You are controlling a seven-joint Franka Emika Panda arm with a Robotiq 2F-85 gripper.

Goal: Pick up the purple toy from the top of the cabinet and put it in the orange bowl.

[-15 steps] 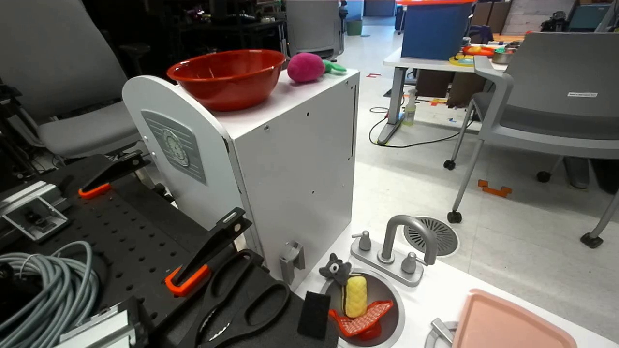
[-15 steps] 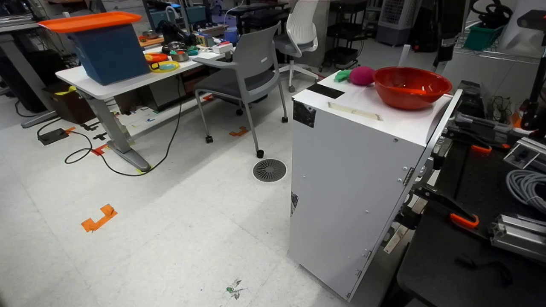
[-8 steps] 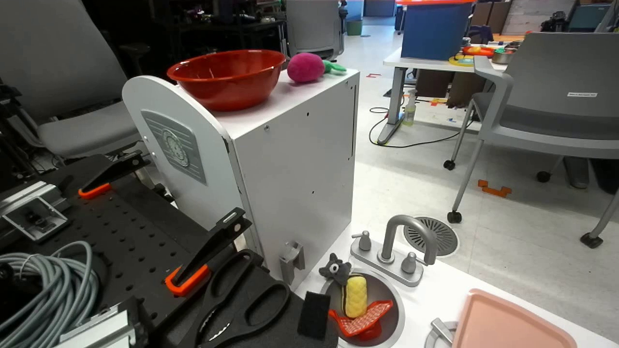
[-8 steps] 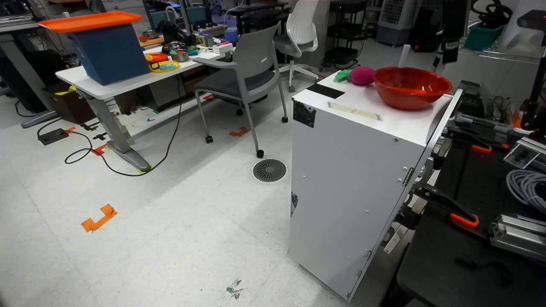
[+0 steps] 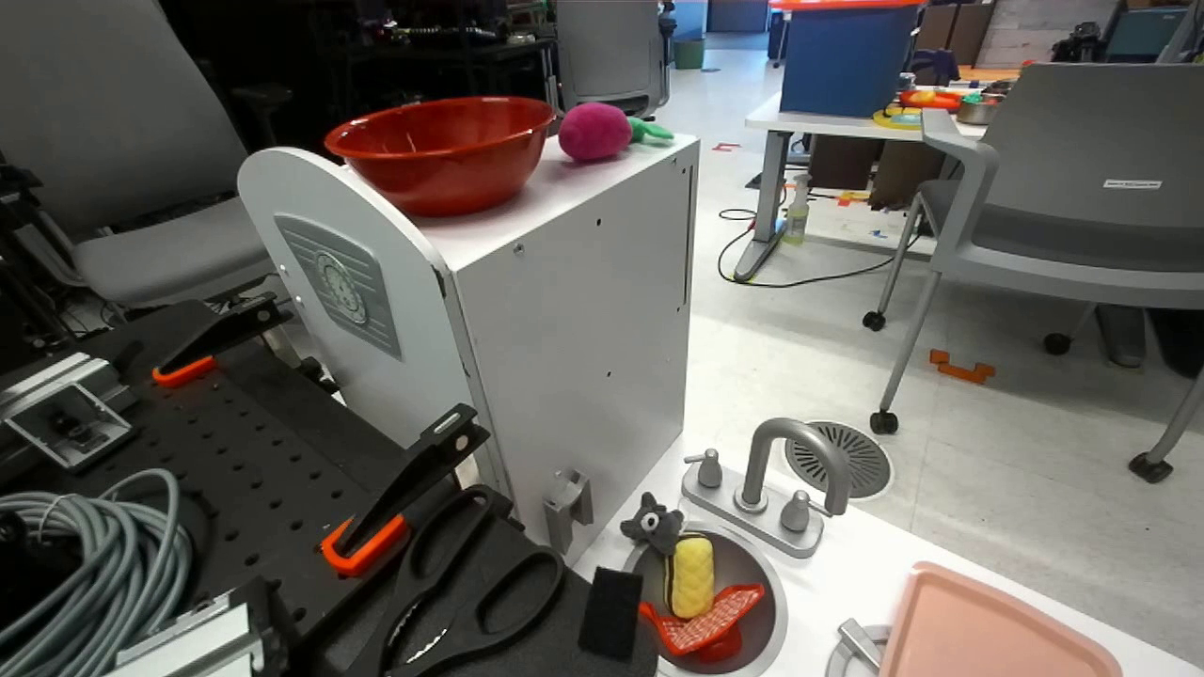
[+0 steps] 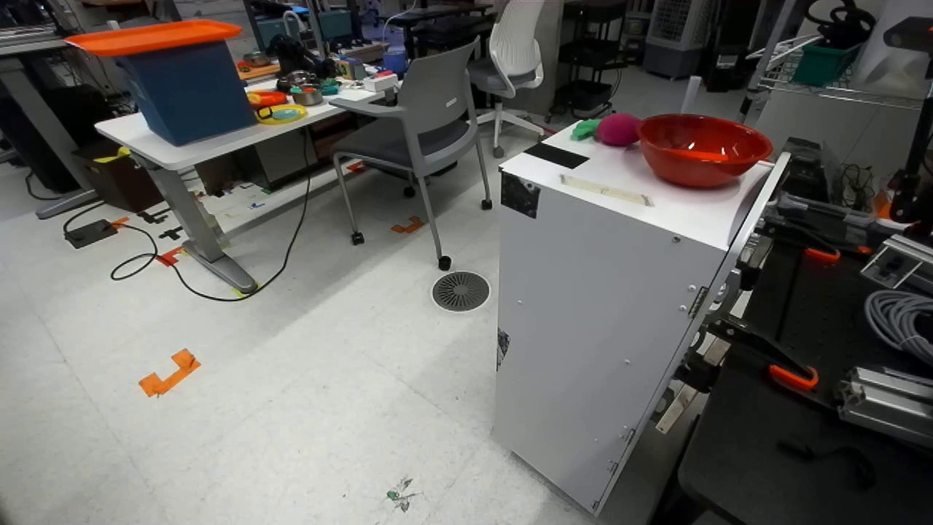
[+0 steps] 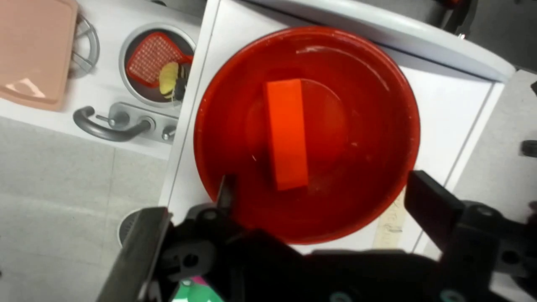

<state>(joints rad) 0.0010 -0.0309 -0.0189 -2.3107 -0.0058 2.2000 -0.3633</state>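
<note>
Pincer [image 7: 323,184] above bowl [image 7: 369,138], purple toy [image 5: 594,132] apart

Here's the purple toy [image 5: 594,132], a plump magenta plush, green end pointing right, lying atop the cabinet [image 5: 578,310] at upper centre in an exterior view. Just to its left, the orange bowl [image 5: 451,183] sits upright, wide, glossy red-orange; touching or not, can't tell! The cabinet stands tall, white, flat-sided. Over to the wrist view: bowl mid-frame, toy mostly hidden, lower left.
</note>
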